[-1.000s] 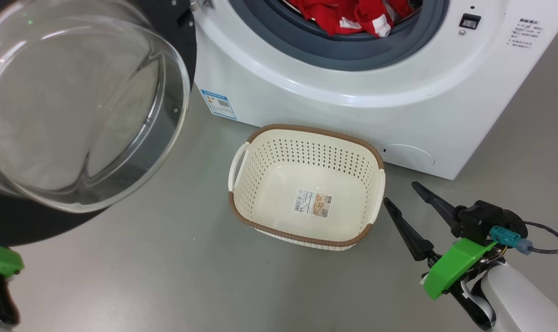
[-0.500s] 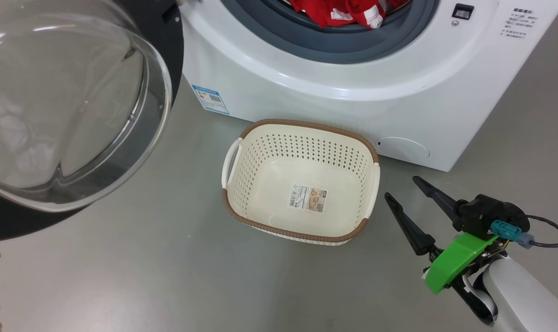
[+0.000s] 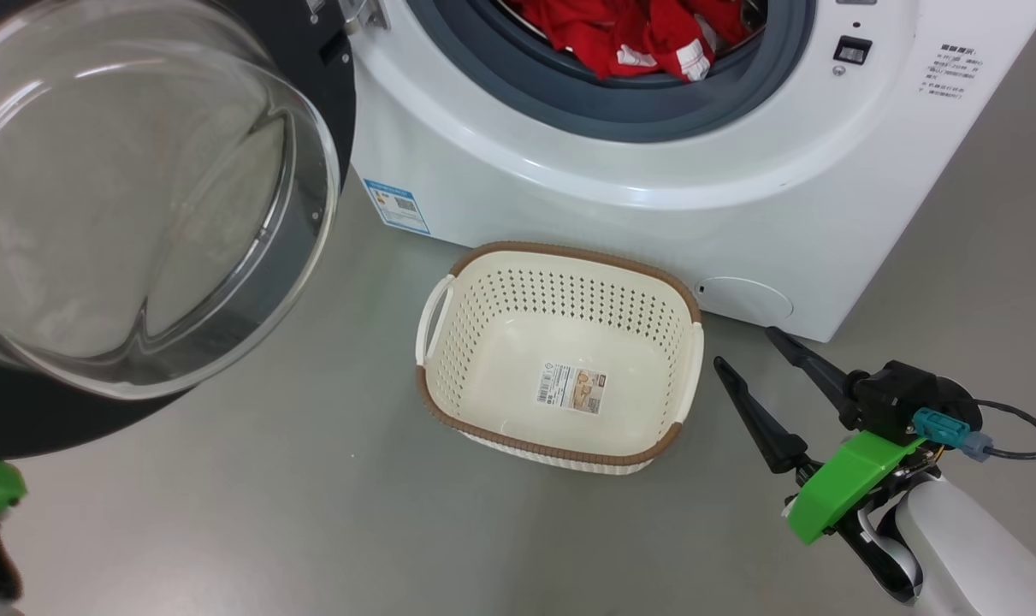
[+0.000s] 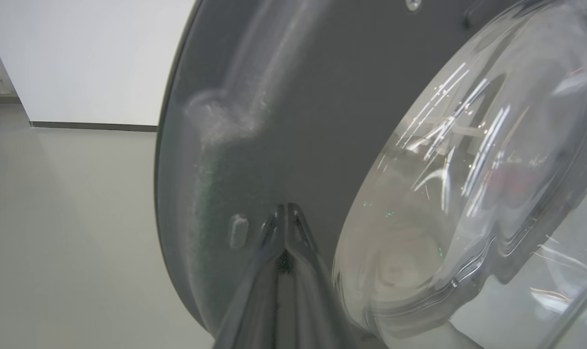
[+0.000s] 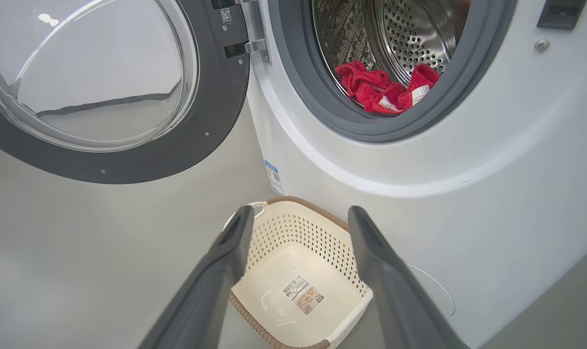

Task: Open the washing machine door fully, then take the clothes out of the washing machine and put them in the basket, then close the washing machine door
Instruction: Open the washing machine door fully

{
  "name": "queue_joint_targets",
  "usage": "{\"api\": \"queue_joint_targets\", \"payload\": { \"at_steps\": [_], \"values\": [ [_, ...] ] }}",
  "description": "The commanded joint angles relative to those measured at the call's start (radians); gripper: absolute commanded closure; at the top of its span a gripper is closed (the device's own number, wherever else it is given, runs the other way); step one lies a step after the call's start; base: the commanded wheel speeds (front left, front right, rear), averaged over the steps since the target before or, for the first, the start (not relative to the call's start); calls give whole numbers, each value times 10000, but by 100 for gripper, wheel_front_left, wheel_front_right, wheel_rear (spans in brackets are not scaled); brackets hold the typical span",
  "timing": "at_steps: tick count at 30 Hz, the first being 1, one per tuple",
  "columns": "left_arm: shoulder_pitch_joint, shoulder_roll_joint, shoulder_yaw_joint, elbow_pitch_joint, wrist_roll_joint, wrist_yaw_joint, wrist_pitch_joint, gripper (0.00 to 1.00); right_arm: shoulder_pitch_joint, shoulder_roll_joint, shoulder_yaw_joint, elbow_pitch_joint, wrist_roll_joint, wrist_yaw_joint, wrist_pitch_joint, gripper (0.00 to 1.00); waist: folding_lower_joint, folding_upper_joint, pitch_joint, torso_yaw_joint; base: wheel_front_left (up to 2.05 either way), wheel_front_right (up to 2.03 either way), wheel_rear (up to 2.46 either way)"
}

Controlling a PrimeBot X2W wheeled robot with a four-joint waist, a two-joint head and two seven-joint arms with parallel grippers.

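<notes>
White washing machine [image 3: 654, 214] with its door [image 3: 141, 214] standing wide open on the robot's left. Bare grey floor [image 3: 312, 496] lies between the door and the basket [image 3: 560, 257], which sits just before the machine. Red clothes [image 3: 629, 34] lie in the drum. The left gripper [image 4: 286, 213], fingers pressed together and holding nothing, points at the door's black rim. The right gripper [image 3: 744, 348] hovers beside the basket, fingers spread wide and empty. The print on the blue sticker [image 3: 396, 205] and the basket label [image 3: 571, 387] is too small to read.

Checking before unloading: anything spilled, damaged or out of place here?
Nothing stands out: the basket sits upright on the floor before the washing machine, its door swung open, red clothes inside the drum.
</notes>
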Motion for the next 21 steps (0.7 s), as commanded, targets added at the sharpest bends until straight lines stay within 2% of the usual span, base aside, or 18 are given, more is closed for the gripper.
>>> {"api": "queue_joint_targets", "payload": {
  "at_steps": [1, 3, 4, 5, 6, 13, 21],
  "values": [
    [347, 378, 198, -429, 133, -104, -51, 70, 106, 28, 74, -220, 118, 16, -118, 0, 0, 0, -89, 19, 0, 0, 0],
    [629, 151, 146, -761, 218, -168, -51, 51, 170, 66, 18, -226, 112, 16, -118, 0, 0, 0, -179, 20, 0, 0, 0],
    [761, 8, 121, -920, 229, -198, -51, 38, 193, 80, -8, -232, 106, 16, -118, 0, 0, 0, -209, 21, 0, 0, 0],
    [892, -119, 96, -1099, 254, -222, -51, 4, 222, 93, -33, -236, 101, 16, -118, 0, 0, 0, -245, 23, 0, 0, 0],
    [1031, -247, 57, -1264, 284, -244, -51, 0, 249, 103, -58, -242, 96, 16, -118, 0, 0, 0, -273, 22, 0, 0, 0],
    [1959, -909, -352, -2279, 128, -356, -51, 0, 434, 185, -202, -296, 65, 16, -118, 0, 0, 0, -505, -128, 0, 0, 0],
    [3069, -1091, -1678, -3192, -481, -371, -51, 0, 601, 338, -436, -394, -1, 16, -118, 0, 0, 0, -661, -681, 0, 0, 0]
  ]
}}
